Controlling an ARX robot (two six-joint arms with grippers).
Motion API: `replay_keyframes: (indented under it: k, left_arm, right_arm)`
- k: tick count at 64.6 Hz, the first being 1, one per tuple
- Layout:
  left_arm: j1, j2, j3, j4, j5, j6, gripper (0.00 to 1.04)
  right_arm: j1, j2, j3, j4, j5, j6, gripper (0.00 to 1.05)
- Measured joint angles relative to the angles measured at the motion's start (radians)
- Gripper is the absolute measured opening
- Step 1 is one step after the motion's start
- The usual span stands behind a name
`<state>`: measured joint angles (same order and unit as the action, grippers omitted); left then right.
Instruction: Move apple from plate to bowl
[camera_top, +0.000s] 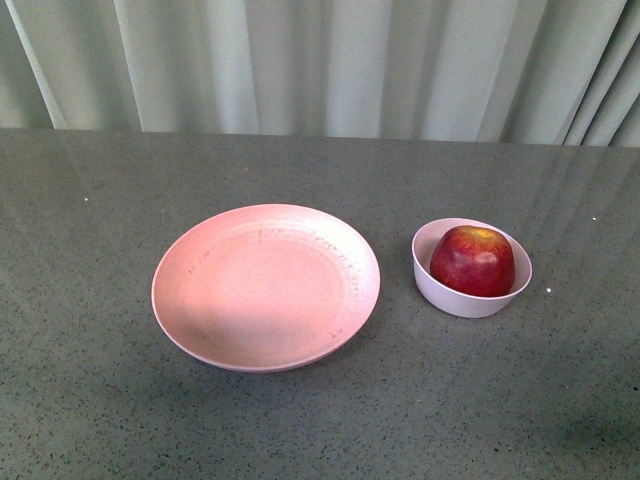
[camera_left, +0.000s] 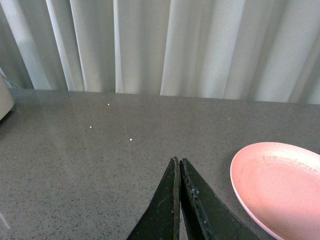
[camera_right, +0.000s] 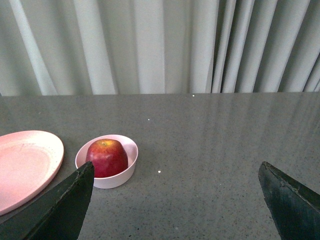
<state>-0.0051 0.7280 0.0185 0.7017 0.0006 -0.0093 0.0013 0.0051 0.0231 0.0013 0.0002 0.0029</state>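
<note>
apple (camera_top: 472, 260) sits in the bowl (camera_top: 437, 287), plate (camera_top: 266, 287) bare, left gripper (camera_left: 178, 161) pinched closed, right gripper (camera_right: 175, 172) spread wide.

apple (camera_top: 472, 260): bottom half tucked down inside the bowl (camera_top: 462, 299), so only the top dome shows
bowl inside: floor fully covered by the apple, can't see it
plate (camera_left: 280, 185): left wrist view chops it at the right and bottom edges, maybe half visible
plate, right wrist view: left side runs off the frame, and a dark finger (camera_right: 60, 207) lies just below its near rim
left gripper (camera_left: 178, 162): just the tips show, rest cut off at the bottom
pale object (camera_left: 5, 97): a sliver at the frame edge, no clue what it is
</note>
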Motion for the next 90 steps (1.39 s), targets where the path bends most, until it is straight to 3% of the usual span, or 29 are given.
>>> replay_keyframes:
  k: [34,75,81,90]
  left_arm:
    - [0.001,-0.336,-0.004,-0.311,0.000,0.000,0.02]
    - [0.001,-0.549,-0.004,-0.522,-0.001,0.001,0.02]
    - [0.001,-0.664,-0.003,-0.671,-0.001,0.001,0.02]
    - [0.001,-0.711,-0.003,-0.700,-0.001,0.001,0.02]
  right_arm:
    - [0.000,0.000,0.000,0.000,0.000,0.000,0.96]
    - [0.000,0.000,0.000,0.000,0.000,0.000,0.96]
    - [0.000,0.000,0.000,0.000,0.000,0.000,0.96]
    - [0.000,0.000,0.000,0.000,0.000,0.000,0.96]
